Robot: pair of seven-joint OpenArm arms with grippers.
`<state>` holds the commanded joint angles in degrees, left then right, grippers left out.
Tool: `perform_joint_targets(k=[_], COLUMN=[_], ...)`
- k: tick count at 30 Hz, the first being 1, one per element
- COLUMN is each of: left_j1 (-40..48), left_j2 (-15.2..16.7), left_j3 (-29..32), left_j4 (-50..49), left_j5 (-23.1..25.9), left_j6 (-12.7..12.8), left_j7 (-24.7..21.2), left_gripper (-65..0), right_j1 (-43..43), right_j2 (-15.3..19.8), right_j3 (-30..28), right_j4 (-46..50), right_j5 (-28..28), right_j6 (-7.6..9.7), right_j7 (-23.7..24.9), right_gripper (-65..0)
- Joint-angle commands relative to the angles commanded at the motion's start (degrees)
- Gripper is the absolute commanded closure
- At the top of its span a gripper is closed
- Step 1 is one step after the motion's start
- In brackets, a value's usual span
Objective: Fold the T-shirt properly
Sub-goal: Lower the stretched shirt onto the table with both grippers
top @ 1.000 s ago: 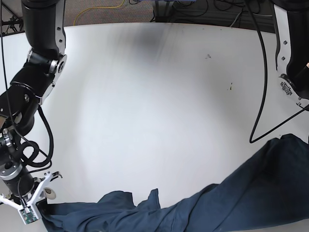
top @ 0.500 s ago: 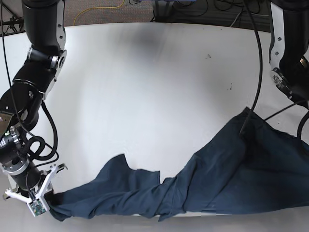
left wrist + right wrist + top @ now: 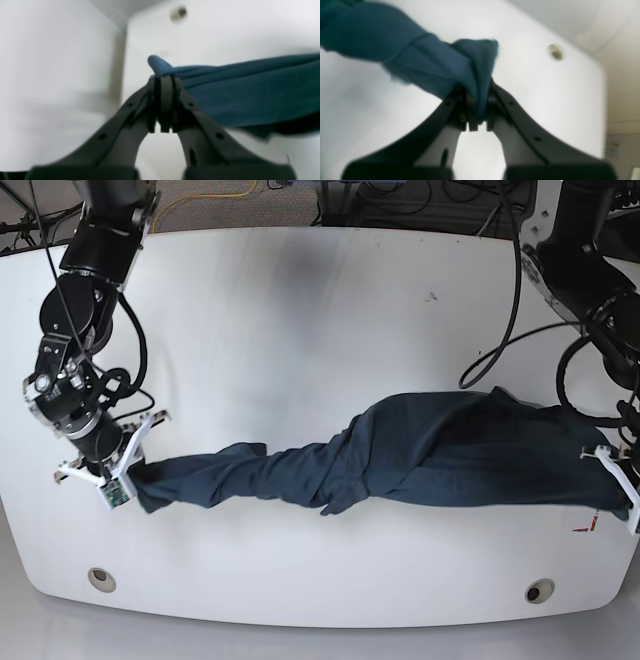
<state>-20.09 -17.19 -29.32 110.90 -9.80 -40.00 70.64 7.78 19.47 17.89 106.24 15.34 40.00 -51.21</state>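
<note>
The T-shirt (image 3: 400, 460) is held stretched out in a long, rumpled band above the white tabletop (image 3: 300, 330), running almost from one side to the other. It is bunched and twisted along its length, narrower toward the base view's left and broader and flatter toward the right, with a small flap of cloth poking out of the lower edge near the middle.

At the narrow end, the right pincer (image 3: 125, 477) is clenched on a corner of the fabric; the right wrist camera shows the navy cloth (image 3: 460, 72) wadded between the two dark fingers (image 3: 472, 110), with a tuft sticking up past the tips. At the far end, the left pincer (image 3: 625, 495) grips the other edge, and its wrist view shows the fingers pressed together on a thin fold of the shirt (image 3: 250, 95), which trails away to the side well above the surface.

Two small round holes (image 3: 99, 579) sit in the tabletop near its front edge, one toward each corner. Black cables (image 3: 500, 330) loop down from the arm on the base view's right.
</note>
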Motion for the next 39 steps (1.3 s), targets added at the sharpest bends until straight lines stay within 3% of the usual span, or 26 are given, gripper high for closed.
perform_joint_targets(k=[11, 21, 25, 31, 34, 39], left_j1=[11.3, 17.4, 19.1, 19.8, 19.8, 19.8], left_j2=[-1.8, -3.2, -3.3, -3.3, -3.3, -3.3], left_j3=[-0.2, -2.4, -3.5, -4.2, -4.2, -4.1], left_j4=[0.0, 0.0, 0.0, -0.1, -0.1, -0.1], left_j5=[0.0, 0.1, 0.1, 0.1, 0.1, 0.1], left_j6=[0.0, 0.0, 0.0, 0.0, 0.0, 0.0], left_j7=[-1.6, -1.6, -1.6, -1.6, -1.6, -1.6], left_gripper=[0.0, 0.0, 0.0, 0.0, 0.0, 0.0], right_j1=[-12.0, -18.3, -19.0, -21.7, -22.9, -23.6], right_j2=[-4.9, -5.7, -6.5, -6.9, -8.5, -11.2], right_j3=[4.8, 4.7, 5.2, 6.1, 6.2, 6.2], right_j4=[-0.4, -3.9, -7.6, -5.2, 0.2, 7.5], right_j5=[0.0, 0.0, -0.1, 0.4, 0.5, 0.4], right_j6=[0.0, 0.0, 0.0, 0.0, 0.0, 0.0], right_j7=[0.2, 0.2, 0.2, 0.1, -0.1, -0.3], right_gripper=[-3.3, -4.0, -16.2, -42.2, -46.9, -47.7])
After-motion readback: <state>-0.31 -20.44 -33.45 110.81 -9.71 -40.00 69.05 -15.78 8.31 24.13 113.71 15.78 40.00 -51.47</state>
